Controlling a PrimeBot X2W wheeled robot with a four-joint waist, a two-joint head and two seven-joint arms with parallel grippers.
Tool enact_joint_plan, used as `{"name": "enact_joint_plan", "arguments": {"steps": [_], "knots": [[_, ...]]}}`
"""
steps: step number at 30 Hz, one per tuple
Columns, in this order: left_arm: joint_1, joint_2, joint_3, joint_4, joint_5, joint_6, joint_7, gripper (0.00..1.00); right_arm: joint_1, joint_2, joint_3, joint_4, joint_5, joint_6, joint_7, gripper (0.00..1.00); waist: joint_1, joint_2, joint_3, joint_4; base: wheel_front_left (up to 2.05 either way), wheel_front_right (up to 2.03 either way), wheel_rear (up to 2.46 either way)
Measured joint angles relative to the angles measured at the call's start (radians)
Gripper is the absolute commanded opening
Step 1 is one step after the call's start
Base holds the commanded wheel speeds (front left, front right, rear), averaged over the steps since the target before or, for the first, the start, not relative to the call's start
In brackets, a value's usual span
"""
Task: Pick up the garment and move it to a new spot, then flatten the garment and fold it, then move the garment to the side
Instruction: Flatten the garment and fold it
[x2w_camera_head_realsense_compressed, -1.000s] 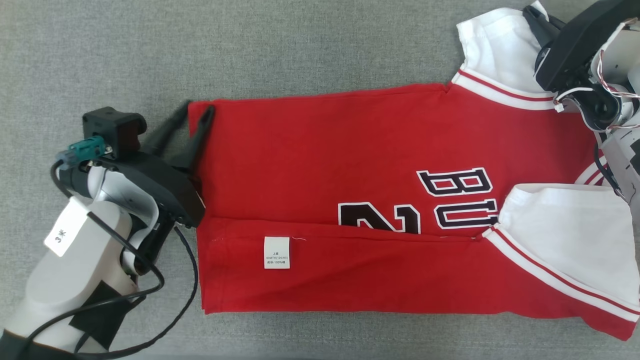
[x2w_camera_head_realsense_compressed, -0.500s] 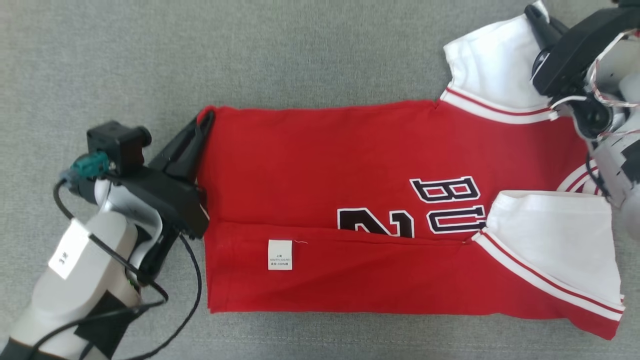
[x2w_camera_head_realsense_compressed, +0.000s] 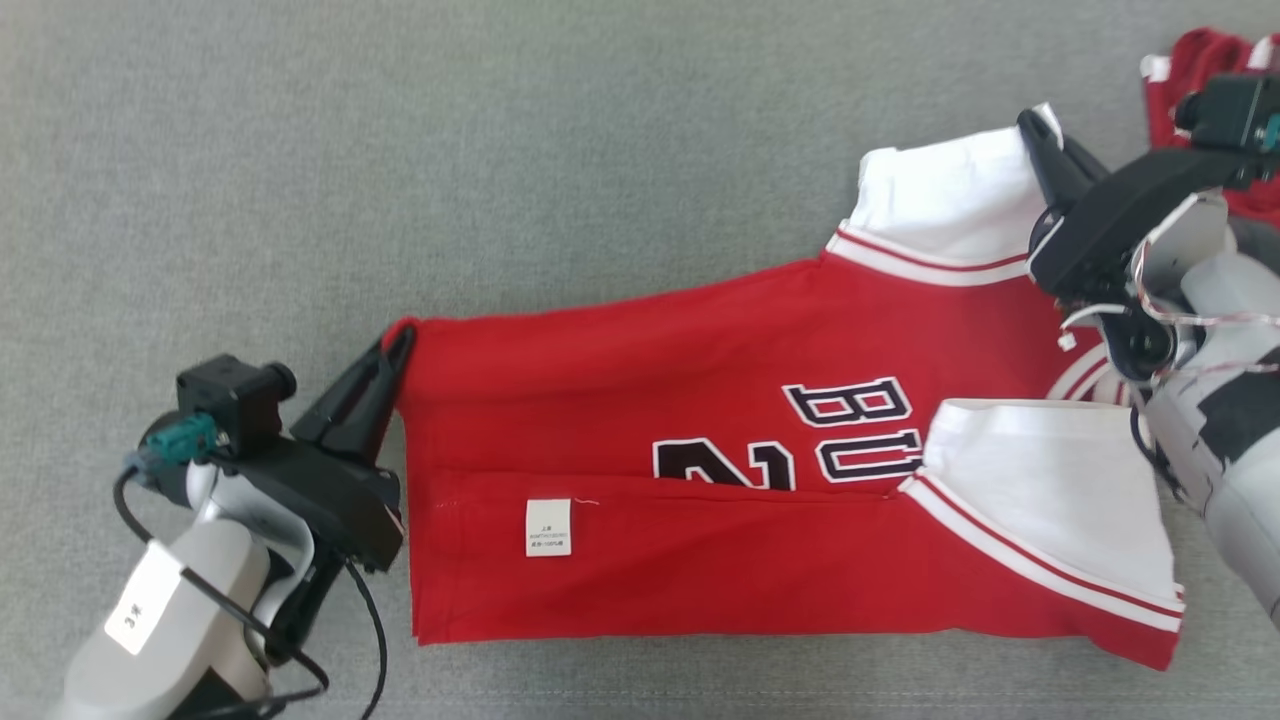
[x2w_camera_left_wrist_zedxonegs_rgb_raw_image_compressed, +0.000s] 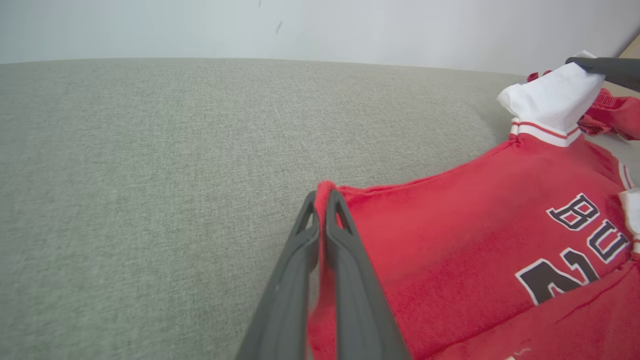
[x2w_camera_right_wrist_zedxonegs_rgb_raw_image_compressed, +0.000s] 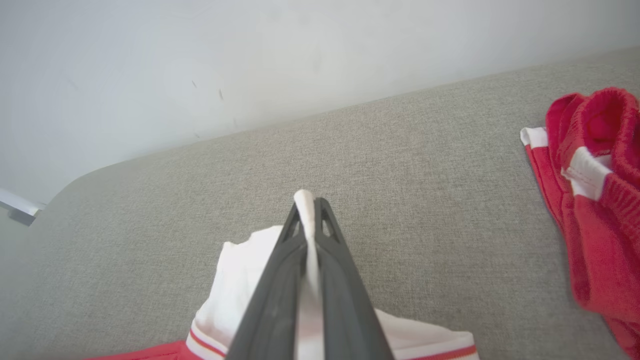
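Our left jaws are pressed together on the red hem corner of the shirt (x2w_camera_head_realsense_compressed: 640, 380), which lies half-folded on the gray counter (x2w_camera_head_realsense_compressed: 500, 150) between both jaws. Our right jaws pinch its white sleeve (x2w_camera_head_realsense_compressed: 940, 195). To their right lies another red garment (x2w_camera_right_wrist_zedxonegs_rgb_raw_image_compressed: 595, 200).

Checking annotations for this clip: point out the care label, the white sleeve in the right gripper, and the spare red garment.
care label (x2w_camera_head_realsense_compressed: 548, 527): head view, middle of the white tag.
white sleeve (x2w_camera_head_realsense_compressed: 950, 200): head view, its flat middle.
spare red garment (x2w_camera_right_wrist_zedxonegs_rgb_raw_image_compressed: 600, 235): right wrist view, red body fabric.
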Motion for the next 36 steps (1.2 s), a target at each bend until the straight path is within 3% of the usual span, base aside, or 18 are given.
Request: {"name": "enact_joint_plan", "arguments": {"steps": [19, 36], "knots": [[0.145, 0.021, -0.032, -0.018, -0.002, -0.008, -0.028, 0.00, 0.277, -0.120, 0.086, -0.275, 0.097, 0.000, -0.124, 0.00, -0.0001, -0.0001, -0.154, -0.059, 0.00, 0.00, 0.00], [0.172, 0.031, -0.023, -0.005, -0.008, 0.010, -0.033, 0.00, 0.438, -0.198, 0.131, -0.412, 0.177, 0.000, -0.146, 0.00, 0.0000, -0.0001, -0.180, -0.075, 0.00, 0.00, 0.00]]}}
